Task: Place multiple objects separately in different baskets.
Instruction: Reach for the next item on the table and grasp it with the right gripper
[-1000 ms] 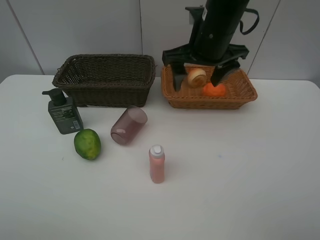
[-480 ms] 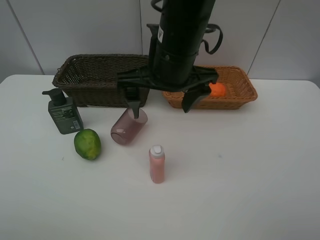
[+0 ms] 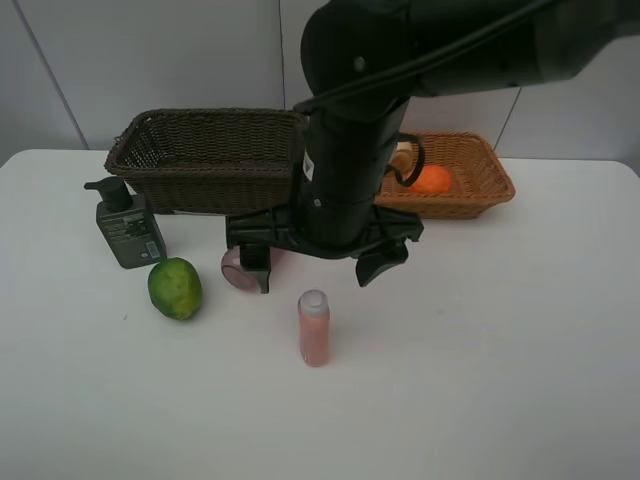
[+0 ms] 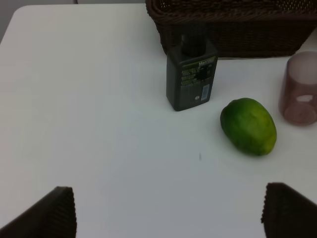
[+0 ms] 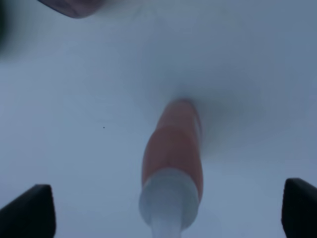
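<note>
Exterior, worktop (image 3: 520, 350): white, plain; pale panelled wall (image 3: 150, 60) behind.
Exterior, pink bottle (image 3: 314, 330): mid-worktop, upright, long axis vertical, cap up.
Left wrist, left fingers (image 4: 57, 213): wide, empty.
Right wrist, right fingers (image 5: 27, 210): wide, empty, above the bottle.

R tool (image 3: 313, 277) wide open, aimed down; L tool (image 4: 172, 212) open too.

Two baskets (image 3: 215, 190) (image 3: 470, 205), seemingly six small objects (image 3: 175, 288)

no legible txt, pump bottle (image 4: 191, 74) print blurred
</note>
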